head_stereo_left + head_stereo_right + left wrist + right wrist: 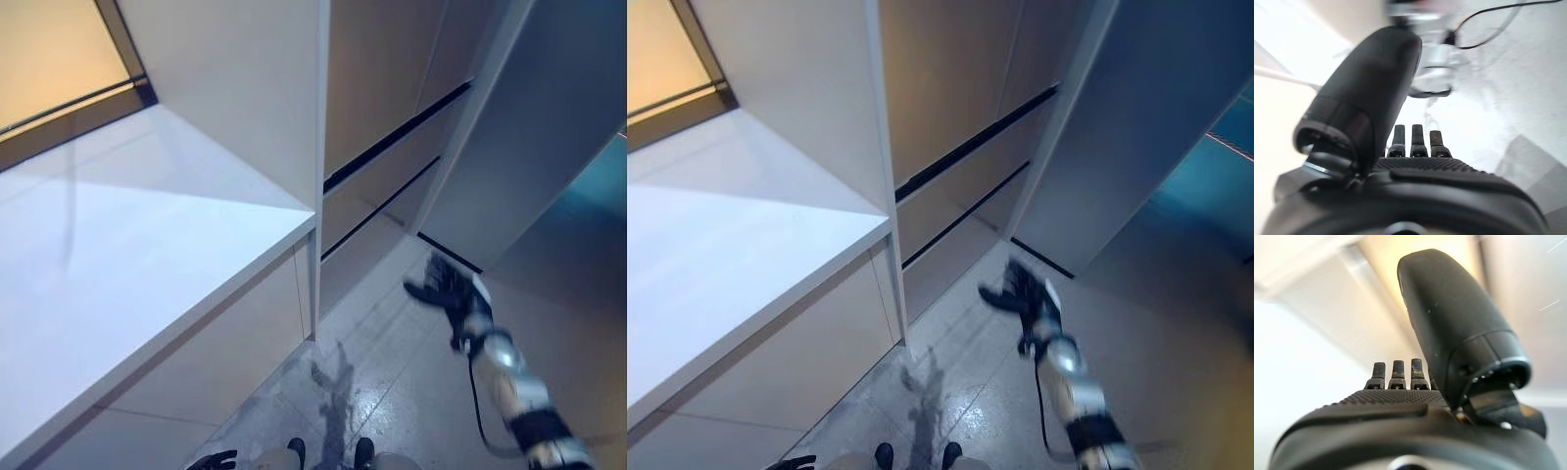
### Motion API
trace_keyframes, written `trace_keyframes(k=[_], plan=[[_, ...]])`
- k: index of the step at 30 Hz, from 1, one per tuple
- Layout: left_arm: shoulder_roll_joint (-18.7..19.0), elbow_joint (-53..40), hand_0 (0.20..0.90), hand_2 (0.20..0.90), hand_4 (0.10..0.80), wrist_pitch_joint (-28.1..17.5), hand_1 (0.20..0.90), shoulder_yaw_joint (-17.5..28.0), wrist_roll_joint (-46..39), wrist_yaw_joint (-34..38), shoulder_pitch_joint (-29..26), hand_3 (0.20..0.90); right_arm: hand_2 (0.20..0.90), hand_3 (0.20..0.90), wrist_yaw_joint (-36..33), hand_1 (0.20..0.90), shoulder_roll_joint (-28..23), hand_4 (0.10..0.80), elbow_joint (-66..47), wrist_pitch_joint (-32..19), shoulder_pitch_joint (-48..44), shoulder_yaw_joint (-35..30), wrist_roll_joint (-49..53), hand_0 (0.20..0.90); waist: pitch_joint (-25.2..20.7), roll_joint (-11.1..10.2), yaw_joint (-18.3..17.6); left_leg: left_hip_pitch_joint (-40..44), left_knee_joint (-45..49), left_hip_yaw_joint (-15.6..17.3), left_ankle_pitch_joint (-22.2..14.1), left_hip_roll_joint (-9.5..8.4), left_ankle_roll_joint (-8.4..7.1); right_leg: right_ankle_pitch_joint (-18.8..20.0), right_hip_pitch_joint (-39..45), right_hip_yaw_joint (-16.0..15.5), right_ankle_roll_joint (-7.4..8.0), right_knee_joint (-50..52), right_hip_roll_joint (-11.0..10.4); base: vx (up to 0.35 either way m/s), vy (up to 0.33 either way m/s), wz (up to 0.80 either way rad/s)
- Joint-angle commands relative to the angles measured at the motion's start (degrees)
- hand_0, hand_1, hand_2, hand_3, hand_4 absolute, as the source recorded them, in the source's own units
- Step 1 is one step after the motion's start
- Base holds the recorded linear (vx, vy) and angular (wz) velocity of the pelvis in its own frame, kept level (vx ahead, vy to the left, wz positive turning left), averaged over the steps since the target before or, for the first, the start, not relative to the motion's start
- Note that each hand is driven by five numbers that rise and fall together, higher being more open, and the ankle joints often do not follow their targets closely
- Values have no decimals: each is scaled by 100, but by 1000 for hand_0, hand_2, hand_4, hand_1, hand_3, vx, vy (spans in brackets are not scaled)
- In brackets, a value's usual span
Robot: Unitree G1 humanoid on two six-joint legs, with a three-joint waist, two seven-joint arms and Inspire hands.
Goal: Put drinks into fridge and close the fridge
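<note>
My right hand (451, 289) is stretched out low over the floor. It is near the bottom edge of a tall grey door panel (534, 147) that stands at an angle on the right. It also shows in the right eye view (1024, 294). In the right wrist view the right hand (1400, 421) has straight fingers and holds nothing. My left hand (214, 458) hangs low at the bottom edge beside the counter. In the left wrist view the left hand (1415, 196) is relaxed and empty above the floor.
A white counter (118, 274) runs along the left, with a white upright side panel (245, 88) at its far end. Beige cabinet fronts (392, 108) with dark horizontal gaps stand behind. A grey tiled floor (372, 382) lies between counter and door panel.
</note>
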Motion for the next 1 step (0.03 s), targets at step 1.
trace_keyframes(k=[1], plan=[[-103, -105, 900, 900, 800, -113, 900, -68, -349, -37, -343, 900, 900, 900, 410, 900, 123, 800, 91, -350, -234, 4, -419, 900, -413, -10, -126, -71, -140, 352, -126, -150, -8, -108, 32, -168, 50, -155, 217, -62, 5, -14]])
